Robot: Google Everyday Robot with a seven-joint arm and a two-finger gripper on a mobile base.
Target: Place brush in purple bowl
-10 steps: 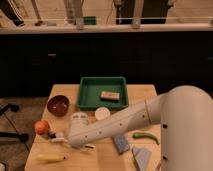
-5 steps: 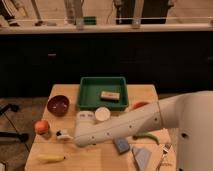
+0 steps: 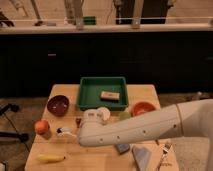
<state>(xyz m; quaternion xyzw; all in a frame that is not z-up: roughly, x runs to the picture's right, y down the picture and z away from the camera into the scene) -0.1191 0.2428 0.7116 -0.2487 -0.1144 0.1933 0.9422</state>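
Note:
The brush (image 3: 63,131) is held above the wooden table at the left, a short white stretch with a dark tip pointing left. Its other end runs under the end of my white arm. My gripper (image 3: 80,134) sits low over the table right at that end, shut; it holds the brush. The purple bowl (image 3: 58,105) stands up-left of the gripper, about a hand's width from the brush, with nothing in it.
A green tray (image 3: 102,80) at the back middle holds a tan block (image 3: 110,95). An orange bowl (image 3: 143,108) stands right of it. An orange fruit (image 3: 42,126) and a banana (image 3: 50,158) lie front left. A fork (image 3: 164,152) and grey-blue pieces (image 3: 141,156) lie front right.
My arm has risen higher and now lies nearly level across the table. Its end has shifted slightly right. The brush has risen with my arm.

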